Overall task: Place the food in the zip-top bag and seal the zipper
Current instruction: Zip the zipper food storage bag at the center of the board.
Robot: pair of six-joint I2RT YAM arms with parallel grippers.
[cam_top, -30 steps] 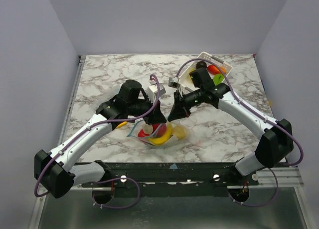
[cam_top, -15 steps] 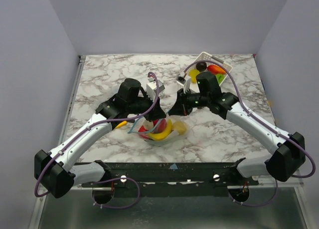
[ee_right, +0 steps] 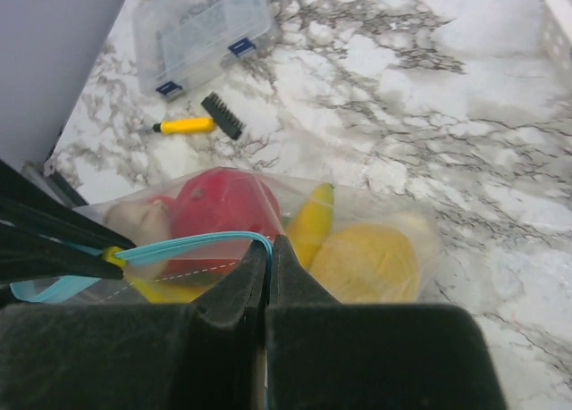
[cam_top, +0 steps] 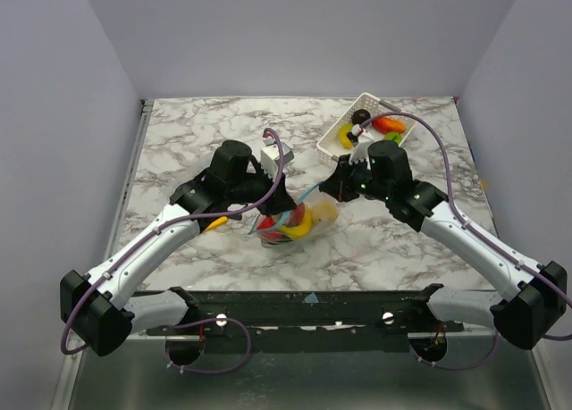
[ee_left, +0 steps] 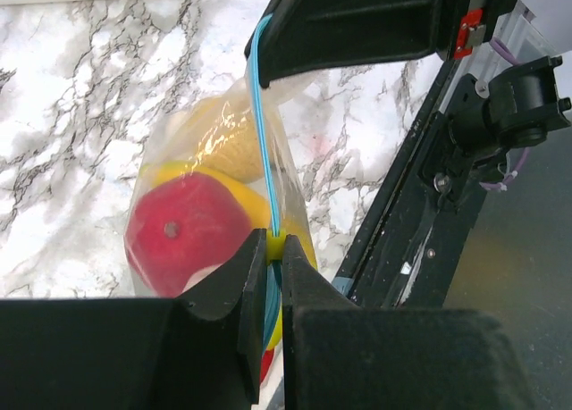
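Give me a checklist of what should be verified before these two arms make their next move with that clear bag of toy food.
1. The left gripper is shut on the light blue zipper strip: ok.
2. The right gripper is shut on the same strip: ok.
3. The red toy fruit and yellow toy banana are inside the clear crinkly zip-top bag: ok.
4. All food is bagged: not ok; glossy toy pieces lie in the white perforated plastic basket.
5. The zipper is sealed along its whole length: cannot tell.

Plain lilac-grey walls [cam_top: 295, 35] enclose a white marble-patterned table [cam_top: 197, 133] (grey-veined), evenly lit.
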